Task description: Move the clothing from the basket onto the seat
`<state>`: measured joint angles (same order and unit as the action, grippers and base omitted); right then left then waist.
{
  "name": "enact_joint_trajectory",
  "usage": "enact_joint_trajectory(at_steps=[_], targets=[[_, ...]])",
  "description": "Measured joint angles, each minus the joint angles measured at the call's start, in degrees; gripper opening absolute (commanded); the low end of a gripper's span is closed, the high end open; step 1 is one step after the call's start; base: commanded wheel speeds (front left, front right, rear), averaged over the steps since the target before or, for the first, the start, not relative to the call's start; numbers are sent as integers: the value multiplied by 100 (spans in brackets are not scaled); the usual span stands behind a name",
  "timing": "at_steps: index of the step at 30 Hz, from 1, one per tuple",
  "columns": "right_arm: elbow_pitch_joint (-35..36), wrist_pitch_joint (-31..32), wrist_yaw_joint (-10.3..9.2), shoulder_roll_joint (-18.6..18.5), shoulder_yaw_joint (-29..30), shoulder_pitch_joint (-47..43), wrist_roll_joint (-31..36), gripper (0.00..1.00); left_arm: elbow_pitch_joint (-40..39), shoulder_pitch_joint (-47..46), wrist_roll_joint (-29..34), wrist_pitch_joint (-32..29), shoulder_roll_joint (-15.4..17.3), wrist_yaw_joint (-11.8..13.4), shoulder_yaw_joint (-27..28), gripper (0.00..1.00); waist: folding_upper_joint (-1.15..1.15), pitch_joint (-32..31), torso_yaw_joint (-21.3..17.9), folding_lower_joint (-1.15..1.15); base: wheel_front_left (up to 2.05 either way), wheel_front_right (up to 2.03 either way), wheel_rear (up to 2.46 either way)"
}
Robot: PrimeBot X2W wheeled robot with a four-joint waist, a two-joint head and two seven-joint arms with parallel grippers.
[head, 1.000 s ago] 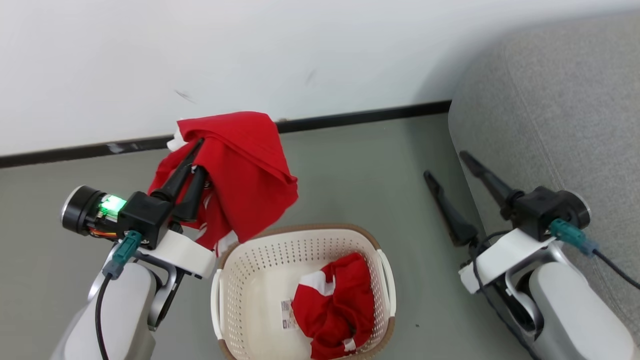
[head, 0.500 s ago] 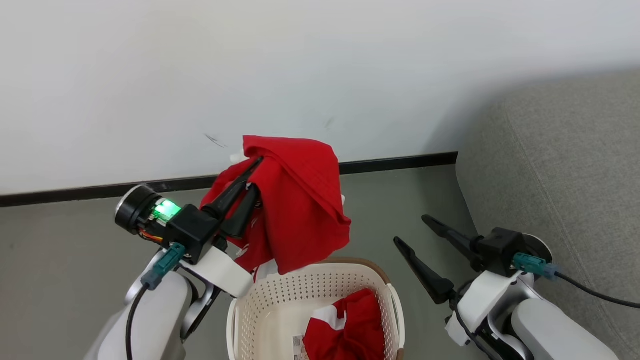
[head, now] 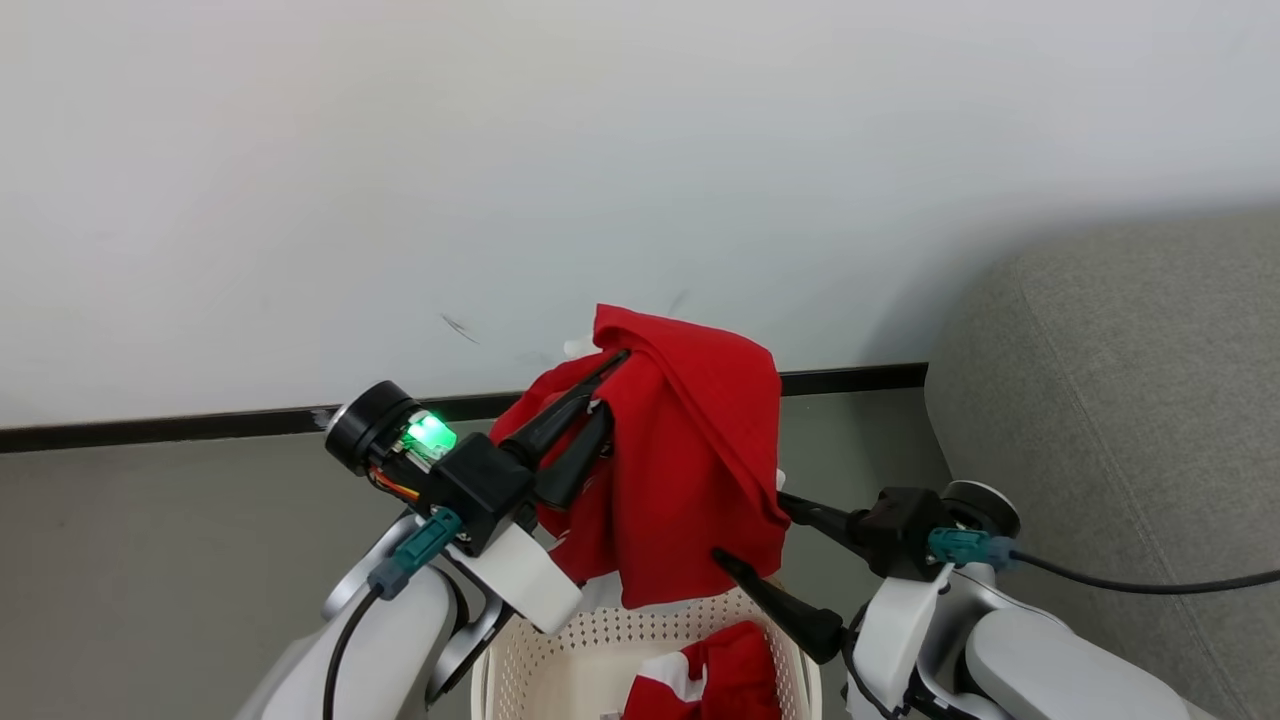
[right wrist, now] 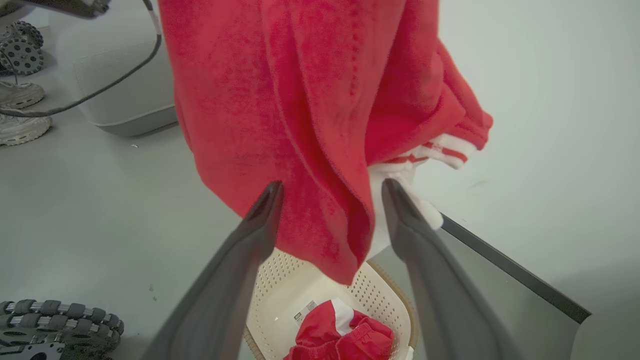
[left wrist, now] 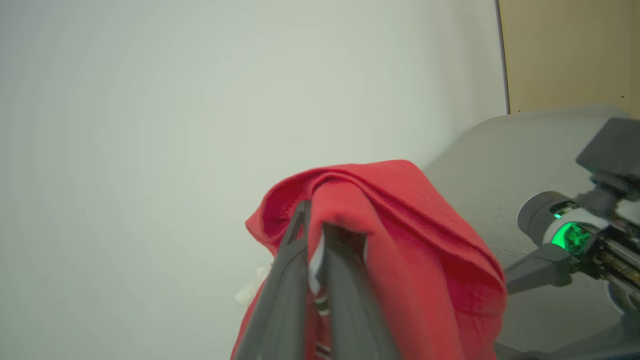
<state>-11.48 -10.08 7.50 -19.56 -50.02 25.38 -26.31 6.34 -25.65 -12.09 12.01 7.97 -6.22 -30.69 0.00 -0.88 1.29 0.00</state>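
The left gripper (head: 612, 380) is holding 1 red piece of clothing (head: 690, 450) in its closed fingers above the basket (head: 600, 640), where 1 more red piece (head: 725, 680) is lying. The right gripper (head: 750, 525) is hanging wide open and empty near the cloth, left of the grey seat (head: 1130, 400).

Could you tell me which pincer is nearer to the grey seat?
Right. The right pincer stands open beside the red garment, on the side facing the seat; the left pincer, shut on that garment, is beyond it.

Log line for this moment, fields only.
left pincer: shut on lifted red garment | right pincer: open at garment's lower edge | basket: second red piece inside
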Motion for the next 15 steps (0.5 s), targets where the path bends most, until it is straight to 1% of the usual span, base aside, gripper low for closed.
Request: enact_joint_trajectory(at_steps=[4,8,14,15], targets=[[-9,76,0,-5,-403,220,-123,100,-57,-2,-30,-87,-56,-7,-151,0,0,-68,57,0,0,0,0],[-56,125,0,41,-667,393,-332,100,-89,-2,-83,-144,-79,-33,-266,0,0,-111,116,0,0,0,0],[-242,99,0,314,-1069,631,-495,100,-167,-1,-234,-290,-103,-54,-349,0,0,-122,187,0,0,0,0],[-261,80,0,352,-1122,669,-495,92,-168,-1,-258,-296,-105,-54,-349,0,0,-118,191,0,0,0,0]])
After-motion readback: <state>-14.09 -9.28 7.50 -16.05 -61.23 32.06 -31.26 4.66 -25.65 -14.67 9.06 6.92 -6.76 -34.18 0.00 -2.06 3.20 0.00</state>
